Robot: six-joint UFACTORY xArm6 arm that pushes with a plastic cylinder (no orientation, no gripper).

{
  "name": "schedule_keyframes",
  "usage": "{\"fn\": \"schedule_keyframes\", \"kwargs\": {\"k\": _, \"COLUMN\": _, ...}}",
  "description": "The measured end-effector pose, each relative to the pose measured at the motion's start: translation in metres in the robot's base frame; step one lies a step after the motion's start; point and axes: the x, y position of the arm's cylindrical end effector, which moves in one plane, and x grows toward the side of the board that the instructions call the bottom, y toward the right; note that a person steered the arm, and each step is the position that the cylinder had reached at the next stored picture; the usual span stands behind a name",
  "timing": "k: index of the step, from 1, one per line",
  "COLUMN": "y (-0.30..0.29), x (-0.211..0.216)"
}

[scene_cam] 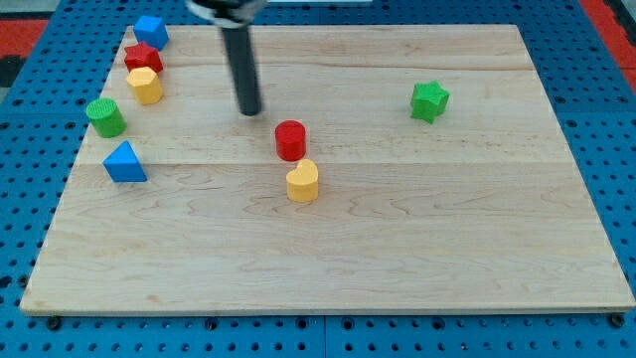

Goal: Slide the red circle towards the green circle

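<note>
The red circle [290, 139] stands upright near the middle of the wooden board. The green circle [104, 117] stands at the board's left edge. My tip [249, 111] rests on the board just up and to the left of the red circle, with a small gap between them. The rod rises from the tip to the view's top.
A yellow heart [302, 181] sits just below the red circle, nearly touching it. A blue triangle [124, 162] lies below the green circle. A yellow hexagon [145, 86], a red star [143, 58] and a blue cube [151, 31] cluster at upper left. A green star [429, 100] lies right.
</note>
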Motion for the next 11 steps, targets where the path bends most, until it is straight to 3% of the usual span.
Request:
{"fn": "schedule_keyframes", "kwargs": {"k": 1, "y": 0.066, "x": 0.03}}
{"fn": "schedule_keyframes", "kwargs": {"k": 2, "y": 0.035, "x": 0.066}}
{"fn": "schedule_keyframes", "kwargs": {"k": 3, "y": -0.044, "x": 0.066}}
{"fn": "schedule_keyframes", "kwargs": {"k": 4, "y": 0.0, "x": 0.041}}
{"fn": "schedule_keyframes", "kwargs": {"k": 5, "y": -0.007, "x": 0.013}}
{"fn": "schedule_keyframes", "kwargs": {"k": 6, "y": -0.052, "x": 0.05}}
{"fn": "schedule_keyframes", "kwargs": {"k": 7, "y": -0.1, "x": 0.056}}
{"fn": "schedule_keyframes", "kwargs": {"k": 9, "y": -0.108, "x": 0.038}}
{"fn": "schedule_keyframes", "kwargs": {"k": 11, "y": -0.179, "x": 0.049}}
